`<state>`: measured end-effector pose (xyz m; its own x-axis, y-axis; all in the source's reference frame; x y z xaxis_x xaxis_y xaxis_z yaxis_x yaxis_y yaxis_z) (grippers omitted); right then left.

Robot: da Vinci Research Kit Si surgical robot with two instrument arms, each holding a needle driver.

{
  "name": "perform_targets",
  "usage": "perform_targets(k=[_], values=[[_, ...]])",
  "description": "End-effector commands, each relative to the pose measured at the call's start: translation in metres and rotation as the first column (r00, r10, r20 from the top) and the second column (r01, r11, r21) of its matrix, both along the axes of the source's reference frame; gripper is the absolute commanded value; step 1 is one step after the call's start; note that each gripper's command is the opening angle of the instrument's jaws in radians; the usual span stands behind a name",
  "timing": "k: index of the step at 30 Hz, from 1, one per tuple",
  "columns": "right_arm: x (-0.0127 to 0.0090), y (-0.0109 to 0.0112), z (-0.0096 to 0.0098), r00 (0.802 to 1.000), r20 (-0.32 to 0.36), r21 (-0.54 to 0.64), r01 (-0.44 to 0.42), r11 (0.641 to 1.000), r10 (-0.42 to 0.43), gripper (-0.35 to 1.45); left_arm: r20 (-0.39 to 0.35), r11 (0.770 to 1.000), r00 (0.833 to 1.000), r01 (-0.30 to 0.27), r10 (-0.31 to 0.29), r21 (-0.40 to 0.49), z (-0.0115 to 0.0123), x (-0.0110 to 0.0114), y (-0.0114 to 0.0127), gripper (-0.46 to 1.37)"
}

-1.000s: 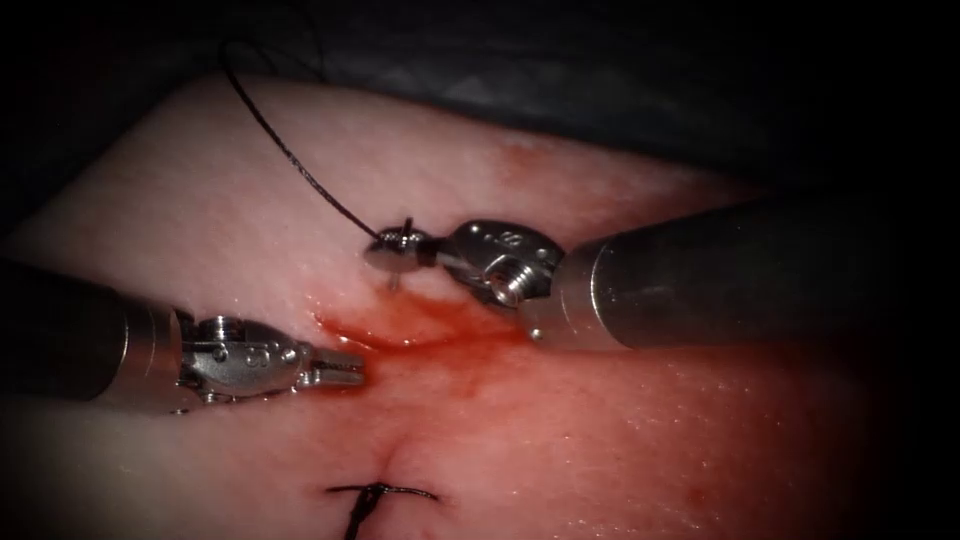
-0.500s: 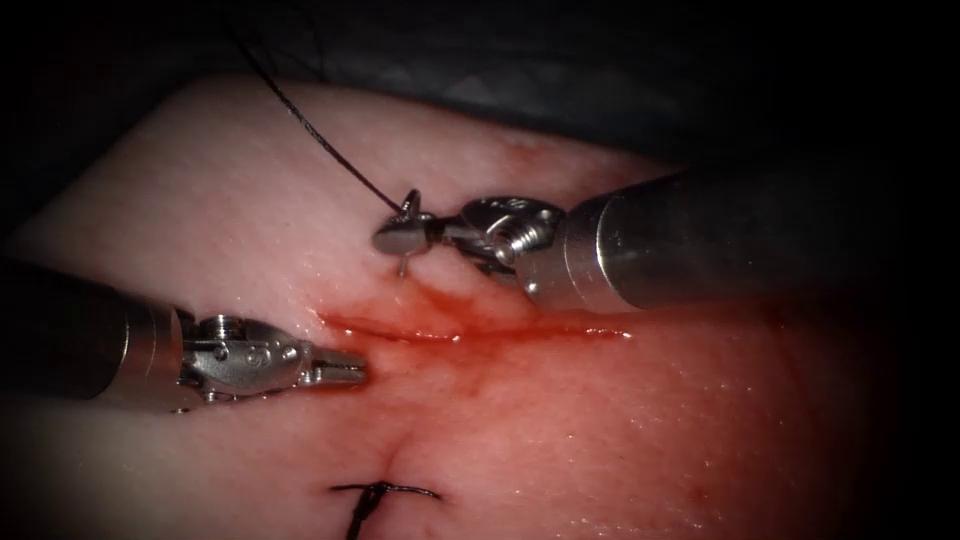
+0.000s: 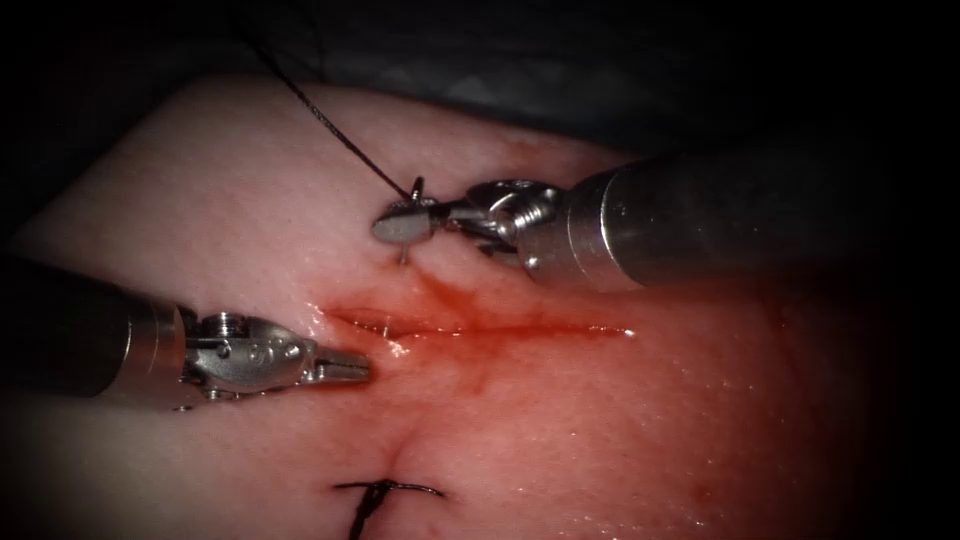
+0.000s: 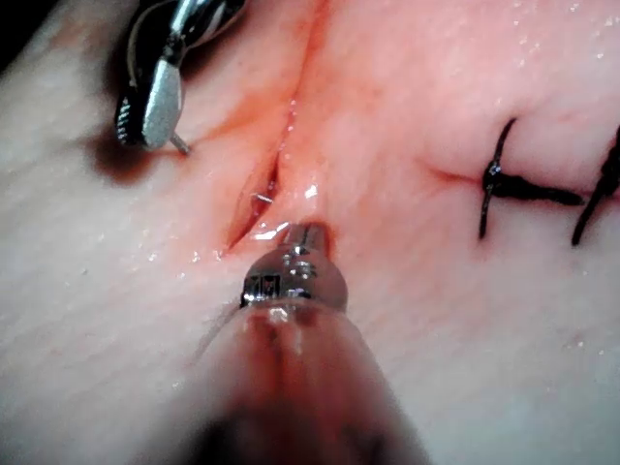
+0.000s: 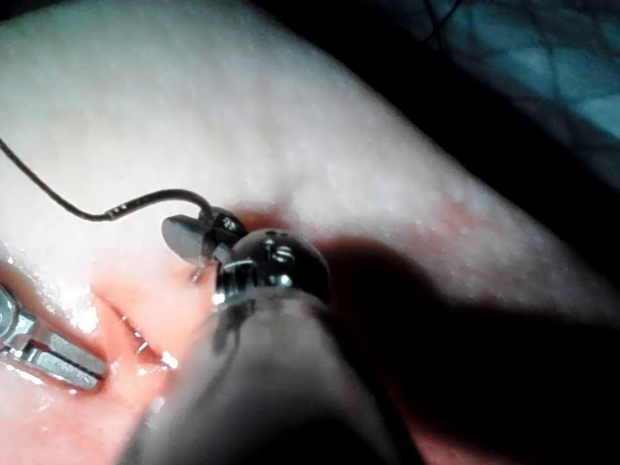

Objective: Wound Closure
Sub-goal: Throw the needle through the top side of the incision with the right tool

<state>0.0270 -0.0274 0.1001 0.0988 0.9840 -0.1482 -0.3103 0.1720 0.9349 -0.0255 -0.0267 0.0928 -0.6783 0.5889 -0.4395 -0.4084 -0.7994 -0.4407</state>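
Right tool (image 3: 402, 226) clamped on needle (image 3: 410, 222) near its thread end, point down into the tissue (image 3: 230, 200) toward its far edge, above the cut (image 3: 470, 327). Needle tip peeking inside the cut. Thread (image 3: 330, 125) trailing off far-left edge. Left tool (image 3: 345, 370) jaws together, holding nothing, beside cut's left end. Finished stitch (image 3: 385, 490) at near edge.

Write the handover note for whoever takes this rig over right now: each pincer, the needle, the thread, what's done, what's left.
Right pincer: shut on the needle near its thread end, above the cut; the needle's point is down in the tissue, its tip showing inside the cut.
Left pincer: shut, holding nothing, at the cut's left end.
Thread: runs from the needle up and left across the tissue.
Done: one knotted stitch below the open cut.
Left: the open stretch, wet with red fluid, has no stitch yet.
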Motion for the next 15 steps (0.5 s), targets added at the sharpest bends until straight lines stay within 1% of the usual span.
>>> perform_targets(k=[1,15], values=[[0.0000,0.0000,0.0000,1.000,0.001,-0.001,-0.002,1.000,0.002,-0.35,0.002,1.000,1.000,-0.003,0.003,0.003,0.0000,0.0000,0.0000,-0.17],[-0.0003,0.0015,-0.0005,1.000,0.021,-0.058,-0.013,0.998,0.014,-0.35,-0.003,1.000,1.000,-0.002,0.002,0.008,0.0001,0.0000,-0.0002,-0.17]])
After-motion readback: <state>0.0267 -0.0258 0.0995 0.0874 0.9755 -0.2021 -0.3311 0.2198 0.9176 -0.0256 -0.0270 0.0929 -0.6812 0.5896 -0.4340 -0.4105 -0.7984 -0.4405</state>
